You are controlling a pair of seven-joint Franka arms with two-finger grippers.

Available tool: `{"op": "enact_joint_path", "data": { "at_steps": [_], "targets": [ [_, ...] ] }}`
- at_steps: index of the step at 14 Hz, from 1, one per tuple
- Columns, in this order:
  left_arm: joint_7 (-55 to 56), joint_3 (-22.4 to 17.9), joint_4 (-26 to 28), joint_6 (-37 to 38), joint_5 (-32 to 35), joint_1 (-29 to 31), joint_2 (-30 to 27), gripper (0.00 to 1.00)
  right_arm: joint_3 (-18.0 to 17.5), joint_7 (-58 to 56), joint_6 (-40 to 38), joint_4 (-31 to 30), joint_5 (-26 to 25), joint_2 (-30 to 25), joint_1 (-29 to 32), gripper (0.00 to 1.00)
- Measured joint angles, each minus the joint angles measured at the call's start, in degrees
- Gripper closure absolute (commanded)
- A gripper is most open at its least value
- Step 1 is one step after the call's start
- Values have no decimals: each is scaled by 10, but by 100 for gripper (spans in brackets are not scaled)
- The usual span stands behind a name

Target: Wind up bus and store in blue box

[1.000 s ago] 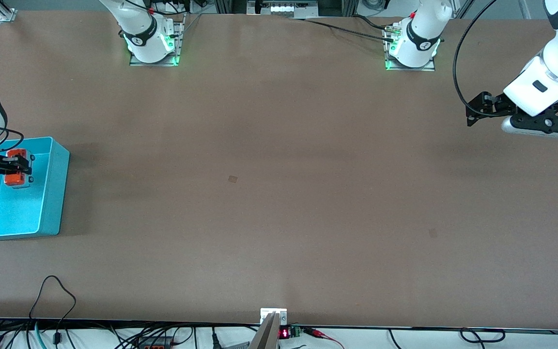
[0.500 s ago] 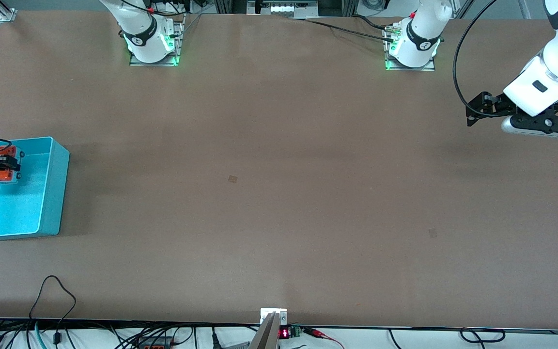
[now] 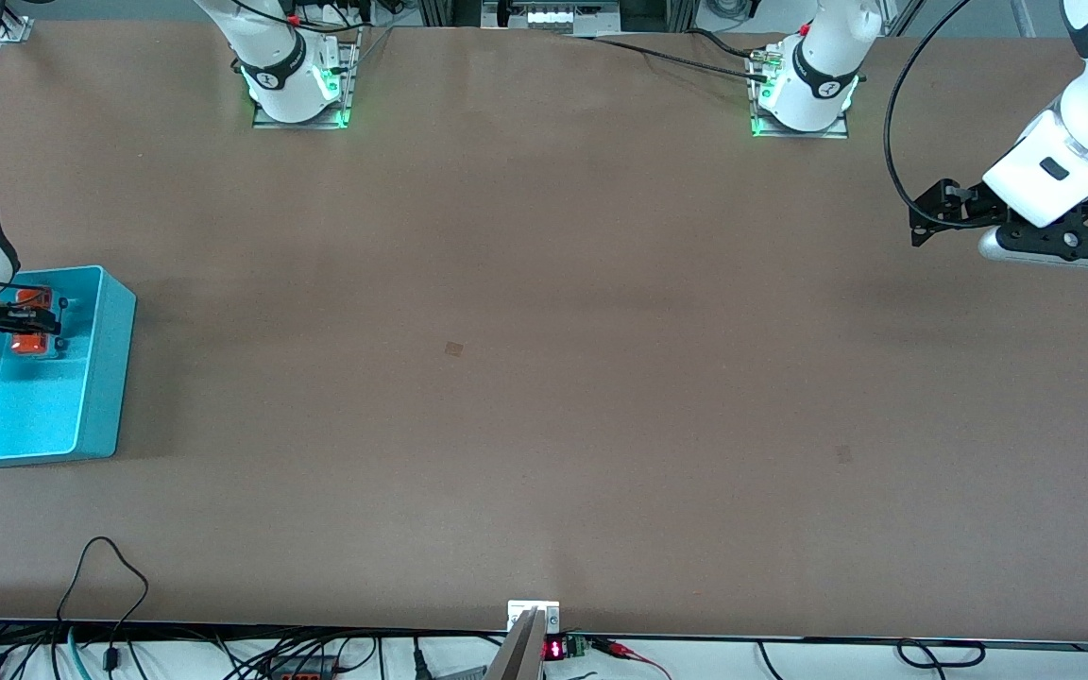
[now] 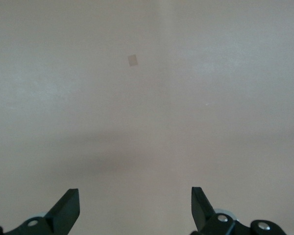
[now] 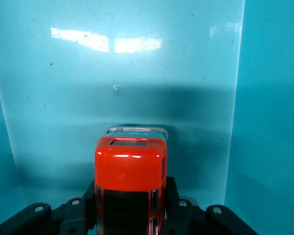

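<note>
Right claw [image 3: 20, 323] pinching bus [image 3: 29, 321] by its sides, down inside blue box [image 3: 110, 378] at the corner farthest from front cam, at right arm's end of desk [image 3: 544, 331]; in right wrist view, open box floor ahead of bus, walls off to left and right (can't tell if wheels touching box floor yet).

Left claw [image 3: 926, 222] spread wide, holding nothing, hanging over bare desk at left arm's end, waiting; left wrist view just shows both fingertips [image 4: 68, 208] well apart over empty surface.

Risks from here, as judgement only:
- If spring wound, release w/ wheels on floor likely sends bus straight into wall; could bounce, tip on side, or climb wall;
- Release while bus above floor = drop, poss. landing on roof or side;
- Claw opening in tight corner: finger may knock wall and shove box, box already partly past view's edge;
- Lifting out before fully letting go could drag bus up and over rim;
- Pushing lower w/ bus already seated could press toy hard against floor.
</note>
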State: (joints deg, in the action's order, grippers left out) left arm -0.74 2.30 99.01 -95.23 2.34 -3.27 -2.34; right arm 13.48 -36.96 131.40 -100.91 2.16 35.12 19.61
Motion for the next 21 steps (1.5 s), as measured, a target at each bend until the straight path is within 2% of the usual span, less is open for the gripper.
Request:
{"op": "enact_joint_path", "data": {
  "at_steps": [1, 2, 3, 10, 13, 17, 19, 21],
  "targets": [
    [0, 0, 0, 0, 0, 0, 0, 0, 0, -1, 0, 0, 0, 0, 0, 70],
    [0, 0, 0, 0, 0, 0, 0, 0, 0, -2, 0, 0, 0, 0, 0, 26],
    [0, 0, 0, 0, 0, 0, 0, 0, 0, -4, 0, 1, 0, 0, 0, 0],
    [0, 0, 0, 3, 0, 1, 0, 0, 0, -16, 15, 2, 0, 0, 4, 0],
    [0, 0, 0, 11, 0, 1, 0, 0, -10, -17, 17, 15, 17, -14, 3, 0],
    [0, -1, 0, 12, 0, 1, 0, 0, -48, -18, -19, 28, 13, -107, 1, 0],
    [0, -1, 0, 12, 0, 1, 0, 0, -85, -2, -84, 34, -13, -163, -2, 0],
    [0, -1, 0, 13, 0, 1, 0, 0, -116, 70, -190, 45, -24, -216, -7, 0]
  ]
}}
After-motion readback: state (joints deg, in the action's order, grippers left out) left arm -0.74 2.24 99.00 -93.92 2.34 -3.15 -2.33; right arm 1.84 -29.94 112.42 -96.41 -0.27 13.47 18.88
